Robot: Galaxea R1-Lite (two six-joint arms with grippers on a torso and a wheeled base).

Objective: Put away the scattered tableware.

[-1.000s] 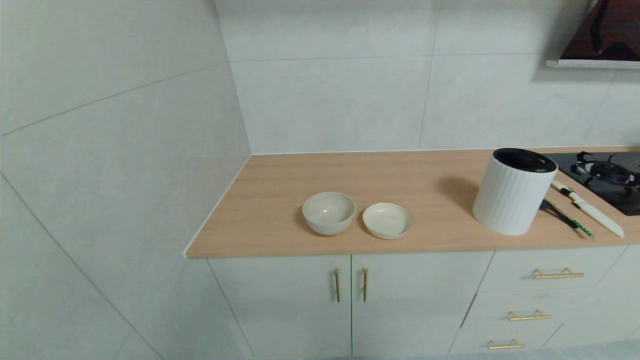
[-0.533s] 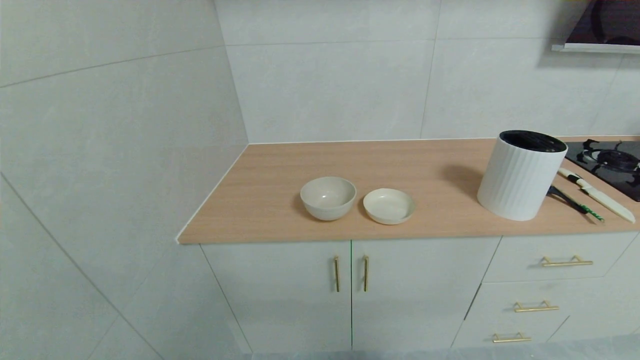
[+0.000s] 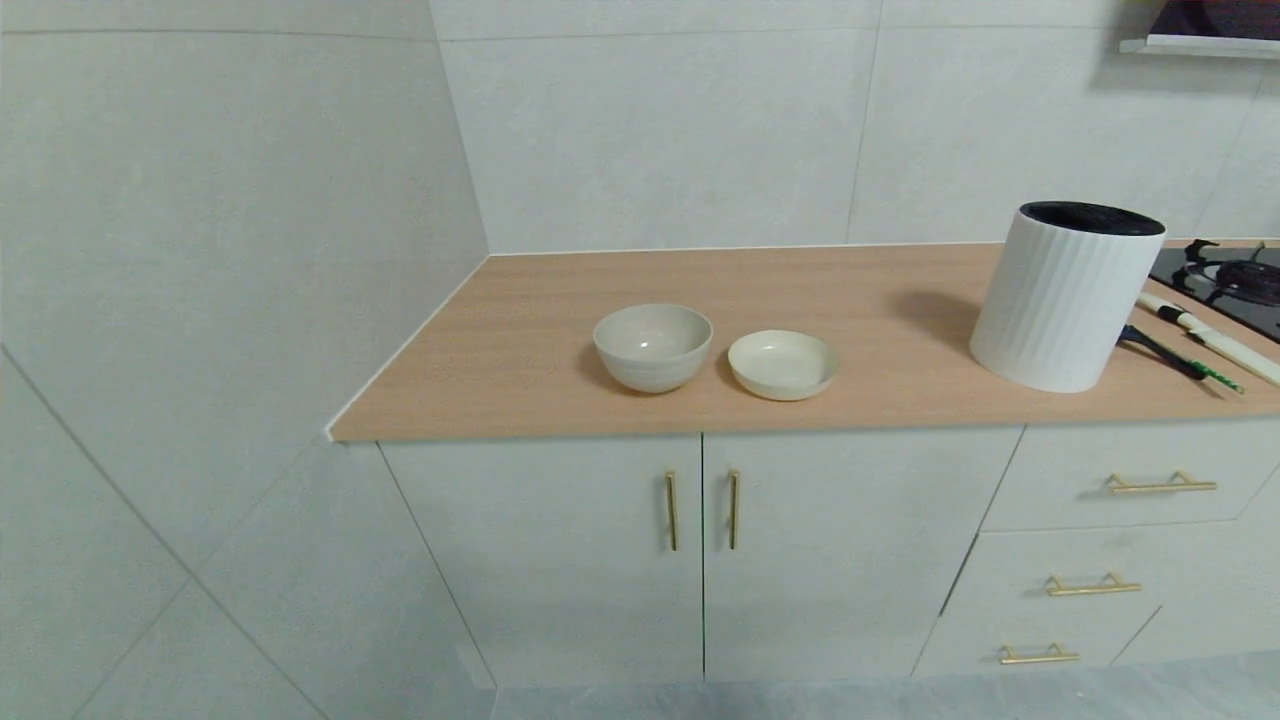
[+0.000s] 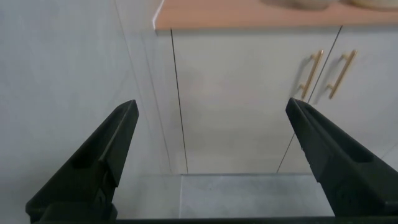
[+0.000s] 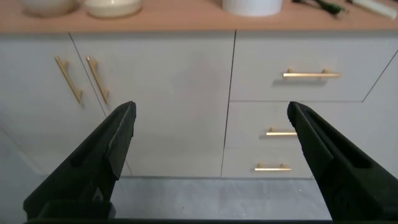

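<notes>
A beige bowl [image 3: 652, 346] and a shallow cream dish [image 3: 782, 364] stand side by side near the front edge of the wooden counter [image 3: 520, 370]. To their right stands a tall white ribbed utensil holder [image 3: 1065, 297] with a black top. Beside it lie a white-bladed knife [image 3: 1215, 342] and a black utensil with a green handle [image 3: 1180, 360]. My left gripper [image 4: 211, 107] is open, low down in front of the cabinet doors [image 4: 249, 106]. My right gripper [image 5: 210, 109] is open too, facing the drawers [image 5: 311, 74] below the utensil holder.
A tiled wall [image 3: 200, 250] closes off the counter's left end. A gas hob [image 3: 1225, 280] sits at the far right. Below the counter are two doors with gold handles [image 3: 672, 510] and several drawers [image 3: 1160, 485]. Grey floor [image 3: 900, 700] lies in front.
The whole head picture has shifted: the counter now sits higher in frame and more of the cabinets and floor show, so the camera moved. The tableware has kept its place.
</notes>
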